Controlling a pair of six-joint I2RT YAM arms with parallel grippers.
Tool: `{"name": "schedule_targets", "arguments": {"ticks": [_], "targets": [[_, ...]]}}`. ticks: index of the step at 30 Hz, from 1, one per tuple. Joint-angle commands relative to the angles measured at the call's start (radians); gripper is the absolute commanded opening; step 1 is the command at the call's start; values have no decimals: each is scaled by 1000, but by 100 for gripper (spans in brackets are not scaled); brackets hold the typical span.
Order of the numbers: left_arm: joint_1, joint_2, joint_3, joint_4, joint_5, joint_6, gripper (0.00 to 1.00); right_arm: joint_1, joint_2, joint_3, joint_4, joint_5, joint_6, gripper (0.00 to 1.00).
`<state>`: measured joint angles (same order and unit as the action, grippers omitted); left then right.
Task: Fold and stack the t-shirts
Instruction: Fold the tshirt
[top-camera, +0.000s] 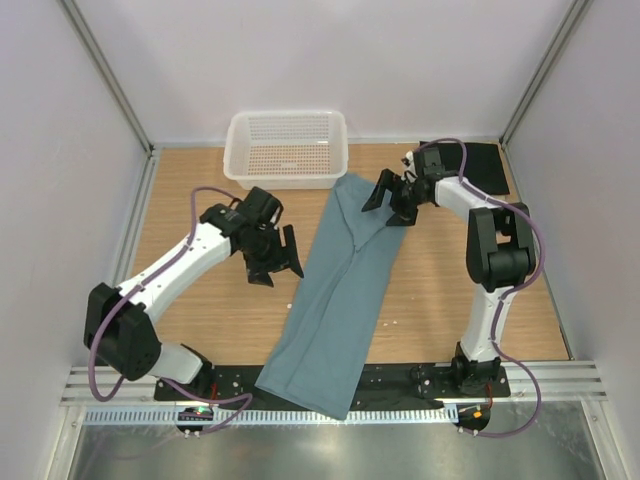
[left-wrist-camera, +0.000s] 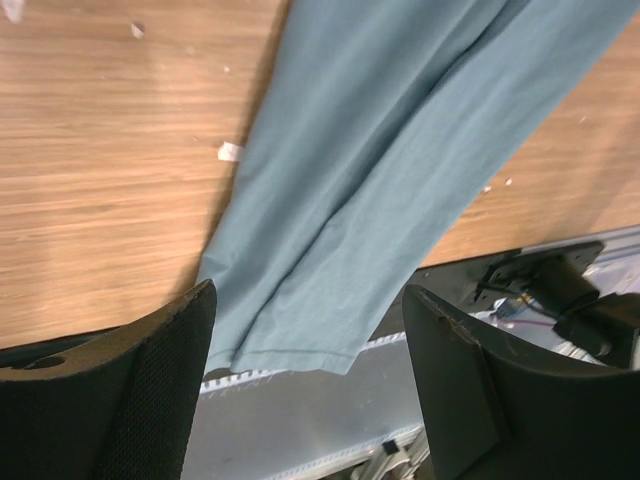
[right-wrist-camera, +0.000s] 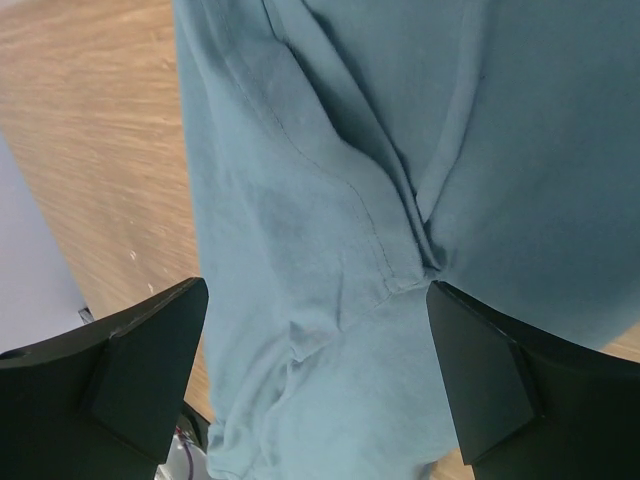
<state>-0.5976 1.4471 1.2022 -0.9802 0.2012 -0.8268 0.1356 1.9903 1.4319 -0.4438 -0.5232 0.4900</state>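
Note:
A dusty teal-blue t-shirt (top-camera: 340, 280) lies folded lengthwise into a long strip, running from beside the basket down to the table's near edge, where its hem (left-wrist-camera: 300, 350) overhangs the metal rail. A black t-shirt (top-camera: 482, 165) lies flat at the back right corner, partly behind the right arm. My left gripper (top-camera: 278, 268) hovers open just left of the strip's middle, nothing between its fingers (left-wrist-camera: 150, 385). Over the strip's far end, around a sleeve seam (right-wrist-camera: 375, 240), my right gripper (top-camera: 386, 208) stands open and holds nothing.
A white plastic mesh basket (top-camera: 287, 150) stands at the back centre, touching the teal shirt's far end. Bare wood shows left of the strip (top-camera: 200, 330) and right of it (top-camera: 430, 290). White walls enclose the table on three sides.

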Motion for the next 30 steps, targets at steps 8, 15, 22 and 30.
{"name": "schedule_targets", "arguments": {"ticks": [8,15,22,30], "targets": [[62,-74,-84,72,58,-9,72,7,-84,-51,-13,72,-50,98],[68,-79,-101,89,81,-12,72,7,-70,-137,120,3,36,52],[78,-86,-115,77,84,-2,72,7,-39,-143,137,35,48,43],[101,-102,-118,55,90,17,72,6,2,-110,133,57,62,30]]}}
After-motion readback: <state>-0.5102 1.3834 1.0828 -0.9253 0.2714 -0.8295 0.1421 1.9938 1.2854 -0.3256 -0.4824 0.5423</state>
